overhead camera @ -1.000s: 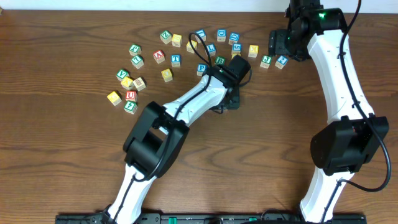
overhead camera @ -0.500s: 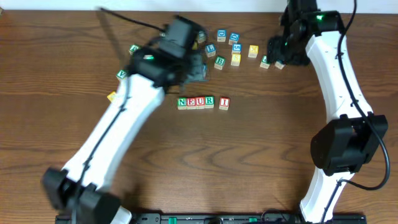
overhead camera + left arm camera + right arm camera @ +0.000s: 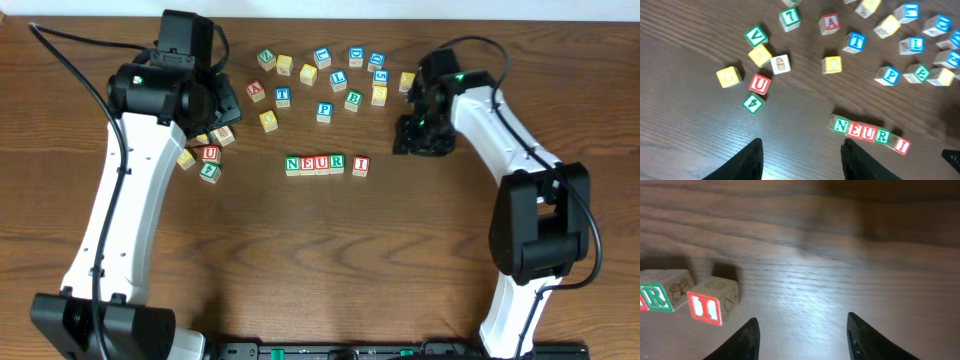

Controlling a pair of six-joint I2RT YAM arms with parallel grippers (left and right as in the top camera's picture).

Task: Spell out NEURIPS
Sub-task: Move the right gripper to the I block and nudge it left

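Note:
Four cubes N, E, U, R [image 3: 315,165] stand touching in a row mid-table, with the red I cube [image 3: 360,165] a small gap to their right. The left wrist view shows the row [image 3: 862,131] and the I cube [image 3: 900,145]. A blue P cube [image 3: 324,111] [image 3: 888,75] lies loose behind the row. My left gripper [image 3: 220,108] [image 3: 801,145] hovers open at the far left, nothing between its fingers. My right gripper [image 3: 413,137] [image 3: 802,322] is open and empty low over bare wood right of the I cube [image 3: 707,306].
Several loose letter cubes lie scattered along the back [image 3: 340,75]. A smaller cluster [image 3: 205,155] with a red U and yellow cubes sits at the left under my left arm. The right arm [image 3: 500,130] reaches in from the right side.
My left arm has swung from the table's middle to the far left, uncovering the N E U R I row. My right gripper came from the back edge down toward the I cube, its jaws narrower.

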